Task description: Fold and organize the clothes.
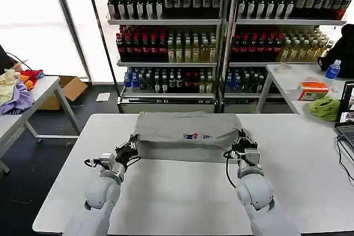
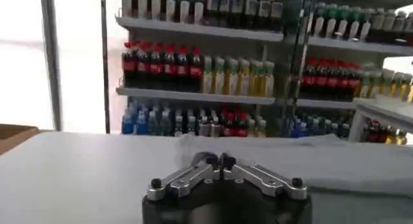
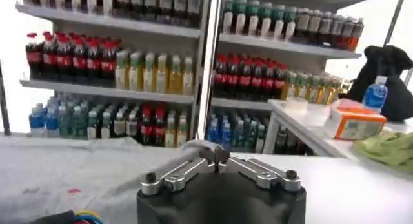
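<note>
light grey shirt (image 1: 185, 131) lies on the white table (image 1: 182, 192), toward its far edge and about centred across it, partly folded into a wide flat band with a second layer showing along the near side; small multicoloured chest print (image 1: 196, 136) faces up near the middle of the front fold. left gripper (image 1: 130, 148) sits low over the table at the shirt's near left corner, just beside or touching the cloth edge; contact cannot be settled from the head view. in the left wrist view the left gripper (image 2: 218, 159) has its fingertips drawn together, tips meeting, with the shirt (image 2: 310, 157) lying as a pale band just beyond them; whether any cloth is pinched between the tips cannot be told. right gripper (image 1: 243, 141) is at the shirt's near right corner, over the cloth edge. in the right wrist view the right gripper (image 3: 216, 153) is likewise closed tip to tip, with grey fabric (image 3: 77, 173) spread to one side and beneath it; a grip on the cloth cannot be confirmed. shelves of bottled drinks (image 1: 221, 31) stand behind the table. a side table on the right carries a green cloth (image 1: 325, 107), an orange-topped box (image 1: 313, 90) and a blue bottle (image 1: 332, 69).
</note>
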